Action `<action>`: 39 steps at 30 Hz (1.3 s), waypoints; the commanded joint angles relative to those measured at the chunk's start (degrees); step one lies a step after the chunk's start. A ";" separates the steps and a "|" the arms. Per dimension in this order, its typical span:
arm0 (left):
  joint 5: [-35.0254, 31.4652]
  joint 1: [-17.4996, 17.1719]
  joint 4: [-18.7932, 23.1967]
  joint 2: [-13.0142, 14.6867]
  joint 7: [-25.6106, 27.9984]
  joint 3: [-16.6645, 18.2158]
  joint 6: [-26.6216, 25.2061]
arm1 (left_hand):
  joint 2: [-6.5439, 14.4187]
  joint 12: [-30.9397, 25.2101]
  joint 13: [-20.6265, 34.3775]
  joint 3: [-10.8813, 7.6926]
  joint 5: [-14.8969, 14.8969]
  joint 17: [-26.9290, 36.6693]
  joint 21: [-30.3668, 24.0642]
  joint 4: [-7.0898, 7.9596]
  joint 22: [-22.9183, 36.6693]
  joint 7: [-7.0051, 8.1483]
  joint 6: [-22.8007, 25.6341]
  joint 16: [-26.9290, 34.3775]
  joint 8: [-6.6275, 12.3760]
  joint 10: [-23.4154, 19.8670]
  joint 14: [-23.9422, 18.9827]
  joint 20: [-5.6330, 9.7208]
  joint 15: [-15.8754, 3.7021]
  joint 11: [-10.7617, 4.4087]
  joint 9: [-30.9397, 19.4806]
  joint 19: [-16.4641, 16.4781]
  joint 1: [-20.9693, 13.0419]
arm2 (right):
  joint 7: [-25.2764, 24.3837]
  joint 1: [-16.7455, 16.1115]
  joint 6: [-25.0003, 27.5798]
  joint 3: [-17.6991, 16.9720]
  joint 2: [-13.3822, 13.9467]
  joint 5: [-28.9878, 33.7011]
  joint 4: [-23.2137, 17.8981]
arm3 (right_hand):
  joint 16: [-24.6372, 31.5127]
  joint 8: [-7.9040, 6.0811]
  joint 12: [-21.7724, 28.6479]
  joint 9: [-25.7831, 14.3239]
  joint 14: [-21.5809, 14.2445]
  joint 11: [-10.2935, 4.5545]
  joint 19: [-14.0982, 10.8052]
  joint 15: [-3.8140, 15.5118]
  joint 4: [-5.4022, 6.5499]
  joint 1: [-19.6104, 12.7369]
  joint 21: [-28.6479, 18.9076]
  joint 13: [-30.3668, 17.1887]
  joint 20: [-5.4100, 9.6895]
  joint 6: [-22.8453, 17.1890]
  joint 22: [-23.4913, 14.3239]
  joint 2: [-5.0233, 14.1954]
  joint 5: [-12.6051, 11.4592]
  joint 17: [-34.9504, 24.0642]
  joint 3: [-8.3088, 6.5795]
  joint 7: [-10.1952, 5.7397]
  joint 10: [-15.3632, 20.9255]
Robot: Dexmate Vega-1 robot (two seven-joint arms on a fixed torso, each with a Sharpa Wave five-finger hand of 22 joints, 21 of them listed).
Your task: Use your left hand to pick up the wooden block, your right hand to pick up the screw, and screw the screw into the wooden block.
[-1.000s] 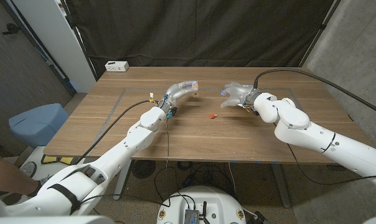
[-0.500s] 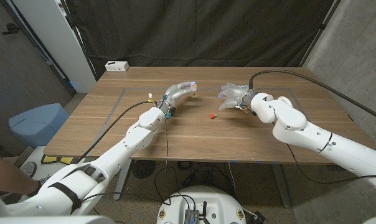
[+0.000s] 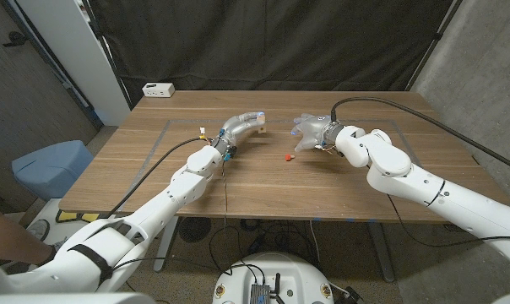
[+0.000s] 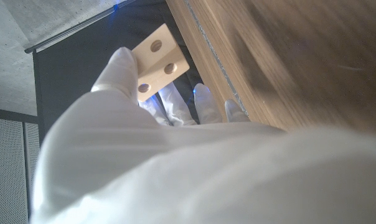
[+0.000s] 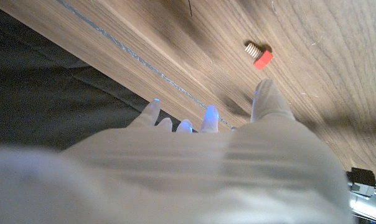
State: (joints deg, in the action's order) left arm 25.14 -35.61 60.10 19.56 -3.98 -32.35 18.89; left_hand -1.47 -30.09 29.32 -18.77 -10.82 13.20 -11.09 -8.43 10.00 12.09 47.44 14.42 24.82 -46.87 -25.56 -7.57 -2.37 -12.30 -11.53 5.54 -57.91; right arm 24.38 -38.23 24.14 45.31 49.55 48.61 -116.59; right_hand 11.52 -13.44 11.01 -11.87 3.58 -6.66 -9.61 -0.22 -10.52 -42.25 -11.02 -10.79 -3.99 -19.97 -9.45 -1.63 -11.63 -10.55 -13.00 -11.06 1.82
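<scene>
My left hand [image 3: 243, 123] holds the pale wooden block [image 3: 261, 117] off the table at its middle back. In the left wrist view the block [image 4: 158, 61] shows a face with three drilled holes, pinched at the fingertips of my left hand [image 4: 144, 124]. The screw [image 3: 289, 156], red-headed with a pale threaded shank, lies on the table between the hands. My right hand [image 3: 310, 131] hovers just behind and right of it, fingers spread and holding nothing. In the right wrist view the screw [image 5: 259, 55] lies just beyond the thumb of my right hand [image 5: 200, 162].
A white power strip [image 3: 158, 89] sits at the table's [image 3: 263, 181] far left corner. A black curtain hangs behind the table. A blue bin [image 3: 48, 165] stands on the floor left of the table, and a concrete wall rises on the right.
My right hand has moved left and slightly back, closing in on the screw. The left hand with the block has barely shifted.
</scene>
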 commanded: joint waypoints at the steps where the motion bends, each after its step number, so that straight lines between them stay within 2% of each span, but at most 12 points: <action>1: 0.01 1.31 -2.53 -0.76 -1.20 -0.46 0.56 | 1.25 -0.31 1.16 -0.06 -0.41 0.09 -0.26 0.18 0.23 -1.54 3.24 0.33 0.96 -0.77 -0.30 0.02 -6.49 -0.46 -0.43 0.26 -0.51 | 0.66 0.32 -4.50 0.41 -2.04 3.32 2.51 | 0.35 -0.54 -0.18 -0.43 -0.46 -0.05 -0.85 0.13 -0.05 -1.40 -0.31 -0.29 -0.07 -0.17 -0.15 -0.35 0.30 -0.33 -0.70 0.00 -0.42; 5: -0.31 1.75 -3.57 -1.18 -1.19 -0.61 1.33 | 1.36 -0.24 1.17 -0.02 -0.42 0.14 -0.26 0.23 0.23 -1.60 3.33 0.36 0.99 -0.78 -0.30 0.10 -6.45 -0.46 -0.43 0.25 -0.47 | 0.46 0.65 -6.13 0.44 -2.72 3.76 3.57 | 0.40 -0.86 -0.16 -0.58 -0.69 0.16 -1.09 0.18 -0.11 -2.30 -0.28 -0.32 -0.12 -0.59 -0.14 -0.63 0.33 -0.36 -1.05 -0.32 -0.43; 11: -0.48 2.19 -4.48 -1.55 -1.25 -0.70 1.80 | 1.38 -0.10 1.15 0.08 -0.44 0.18 -0.28 0.21 0.24 -1.47 3.39 0.38 1.01 -0.78 -0.29 0.12 -6.46 -0.45 -0.44 0.30 -0.47 | 0.40 1.53 -8.78 0.78 -3.57 4.41 5.34 | 0.44 -1.44 -0.07 -0.86 -1.02 -0.60 -1.51 0.21 -0.12 -3.91 -0.23 -0.36 -0.06 -1.33 -0.14 -1.17 0.42 -0.41 -1.69 -0.99 -0.23; 20: -0.62 2.26 -4.39 -1.49 -1.28 -0.83 1.50 | 1.42 0.03 1.12 0.18 -0.45 0.22 -0.27 0.20 0.25 -1.42 3.28 0.42 0.96 -0.83 -0.32 0.14 -6.48 -0.45 -0.44 0.26 -0.47 | -1.20 2.02 -13.39 0.54 -3.39 4.29 7.21 | 0.53 -2.13 -0.03 -1.16 -1.44 -0.92 -2.09 0.54 -0.06 -5.24 -0.26 -0.40 0.02 -2.31 -0.14 -1.65 0.54 -0.47 -2.23 -1.30 -0.11; 28: -0.98 2.20 -3.84 -1.12 -1.00 -0.96 1.02 | 1.48 0.16 1.07 0.28 -0.47 0.25 -0.29 0.19 0.25 -1.46 3.53 0.41 1.06 -0.96 -0.25 0.19 -6.54 -0.45 -0.45 0.29 -0.48 | -2.47 2.12 -16.01 0.28 -3.39 4.62 8.66 | 0.60 -2.64 0.00 -1.52 -1.83 -0.79 -2.55 0.77 0.03 -6.26 -0.26 -0.45 0.37 -2.70 -0.15 -2.10 0.67 -0.53 -2.65 -1.09 -0.03; 39: -0.96 2.07 -3.54 -1.04 -0.90 -0.97 0.80 | 1.71 0.22 1.17 0.39 -0.51 0.32 -0.29 0.26 0.26 -1.61 3.80 0.47 1.16 -1.18 -0.28 0.24 -6.42 -0.45 -0.46 0.29 -0.43 | -0.87 3.34 -17.47 0.79 -4.65 4.80 10.44 | 0.40 -2.70 -0.40 -2.22 -1.57 -0.19 -2.54 0.58 0.35 -7.19 0.00 -0.52 0.44 -1.04 -0.16 -3.10 0.88 -0.65 -2.99 -0.25 -1.28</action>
State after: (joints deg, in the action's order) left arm 24.27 -33.44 56.12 18.38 -5.07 -33.24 20.20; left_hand -0.69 -27.89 29.32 -18.42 -10.98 13.19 -11.09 -8.48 9.99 12.09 47.43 14.64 24.81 -47.08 -25.56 -7.33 -2.37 -12.09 -11.51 5.78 -58.65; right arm 22.70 -35.88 8.68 45.83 45.82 53.13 -107.97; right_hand 11.97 -15.93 10.80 -13.74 1.84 -6.75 -11.69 0.72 -10.35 -48.67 -11.02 -11.07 -3.68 -21.81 -9.45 -4.30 -10.92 -11.08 -15.52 -11.47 1.10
